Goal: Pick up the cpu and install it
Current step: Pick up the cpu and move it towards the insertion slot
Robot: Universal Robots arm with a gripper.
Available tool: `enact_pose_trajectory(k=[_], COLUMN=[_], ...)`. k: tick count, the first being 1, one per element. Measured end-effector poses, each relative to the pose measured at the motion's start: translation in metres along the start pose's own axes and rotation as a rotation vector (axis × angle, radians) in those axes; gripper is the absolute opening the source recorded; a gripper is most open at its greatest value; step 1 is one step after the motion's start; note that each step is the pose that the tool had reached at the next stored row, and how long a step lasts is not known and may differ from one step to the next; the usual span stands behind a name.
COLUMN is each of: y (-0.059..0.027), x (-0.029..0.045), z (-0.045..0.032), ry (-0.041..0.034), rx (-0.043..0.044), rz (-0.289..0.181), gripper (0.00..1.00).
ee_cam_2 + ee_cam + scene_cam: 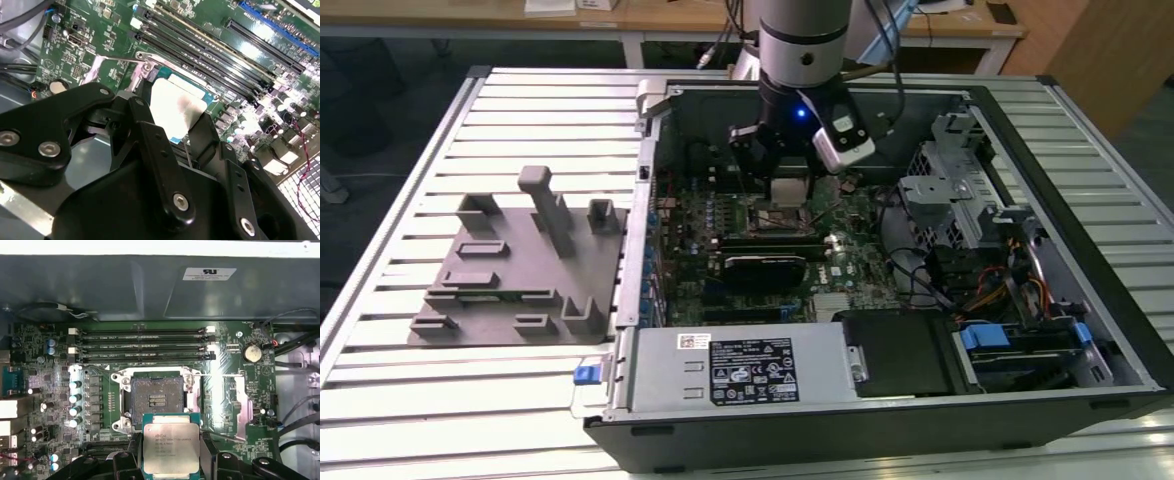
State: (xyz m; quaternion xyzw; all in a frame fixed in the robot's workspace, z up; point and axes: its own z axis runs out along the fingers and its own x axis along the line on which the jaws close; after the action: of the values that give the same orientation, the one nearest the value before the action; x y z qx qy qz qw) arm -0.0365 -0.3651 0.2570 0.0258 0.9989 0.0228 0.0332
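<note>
The cpu [170,447] has a silvery-white top with faint grey print and a green rim. The gripper [173,118], jaws included, is black. The motherboard [50,355] is green, its socket [156,399] dark within a silver frame. The fixture [507,280] is plain grey, the ribbed worktop [400,400] silver, the case label [754,370] black and white.

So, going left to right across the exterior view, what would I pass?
Grey fixture → computer case's side wall → tool shut on the chip → metal drive cage.
</note>
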Motion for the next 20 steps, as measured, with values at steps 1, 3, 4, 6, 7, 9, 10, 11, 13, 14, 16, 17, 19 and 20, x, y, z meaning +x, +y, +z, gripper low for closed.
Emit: enact_pose_trajectory(k=[1, 3, 4, 6, 7, 9, 10, 11, 13, 14, 16, 17, 19, 20], y=[0.0009, 0.0027, 0.0041, 0.0079, 0.0101, 0.0148, 0.0160, 0.0167, 0.0177, 0.0184, 0.0194, 0.0197, 0.0201, 0.0203], x=[0.0008, 0.0021, 0.0024, 0.0030, 0.0032, 0.0036, 0.0037, 0.0038, 0.0041, 0.0042, 0.0043, 0.0043, 0.0044, 0.0044], z=[0.0010, 0.0029, 0.0038, 0.0057, 0.0067, 0.0091, 0.0102, 0.0112, 0.0134, 0.0144, 0.0159, 0.0165, 0.0171, 0.0174], ry=[-0.0001, -0.0002, -0.0003, -0.0004, -0.0008, -0.0014, -0.0020, -0.0024, -0.0030, -0.0030, -0.0030, -0.0029, -0.0025, -0.0021], rx=[0.0009, 0.0026, 0.0034, 0.0079, 0.0116, 0.0286, 0.0381, 0.0463, 0.0570, 0.0579, 0.0580, 0.0581, 0.0581, 0.0580], rz=[0.000, 0.000, 0.000, 0.000, 0.000, -0.002, -0.002, -0.003, -0.003, -0.003, -0.003, -0.004, -0.004, -0.003], gripper=[0.54, 0.54, 0.54, 0.54, 0.54, 0.54, 0.54, 0.54, 0.54, 0.54, 0.54, 0.54, 0.54, 0.54])
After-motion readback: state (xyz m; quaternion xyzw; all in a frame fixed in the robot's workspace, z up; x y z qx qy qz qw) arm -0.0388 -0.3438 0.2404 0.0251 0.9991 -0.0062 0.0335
